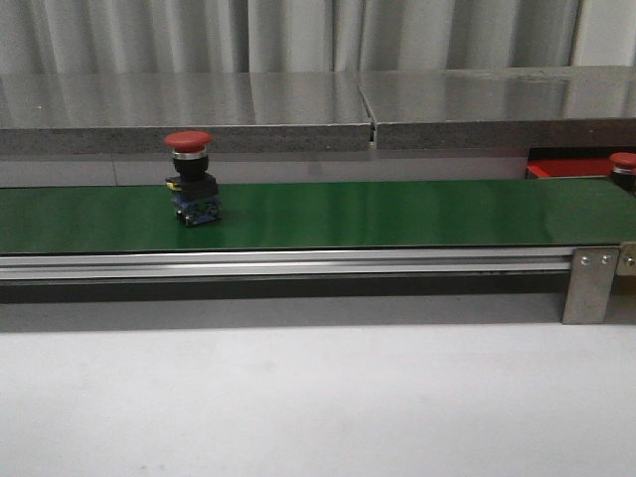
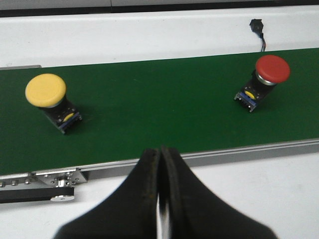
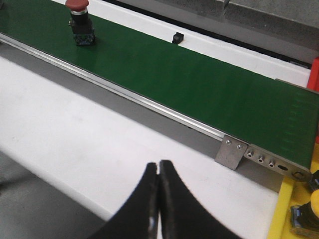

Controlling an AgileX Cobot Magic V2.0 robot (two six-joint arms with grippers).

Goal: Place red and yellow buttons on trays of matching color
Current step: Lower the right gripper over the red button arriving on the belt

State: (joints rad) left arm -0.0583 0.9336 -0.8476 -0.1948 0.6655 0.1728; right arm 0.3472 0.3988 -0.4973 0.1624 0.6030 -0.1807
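A red button [image 1: 189, 179] stands on the green belt [image 1: 397, 214], left of centre. In the left wrist view it [image 2: 271, 69] is apart from a yellow button [image 2: 46, 90] on the same belt. It also shows in the right wrist view [image 3: 79, 7]. The red tray [image 1: 564, 169] lies behind the belt's right end, with another red button [image 1: 624, 164] at its edge. A yellow tray [image 3: 283, 211] with a yellow button [image 3: 315, 200] lies past the belt's end. My left gripper [image 2: 160, 149] and right gripper [image 3: 159, 163] are shut and empty, over the white table in front of the belt.
The belt has an aluminium front rail [image 1: 288, 263] with a metal bracket [image 1: 591, 283] at its right end. A grey shelf [image 1: 298, 109] runs behind the belt. A small black connector [image 2: 256, 25] lies on the white surface beyond the belt.
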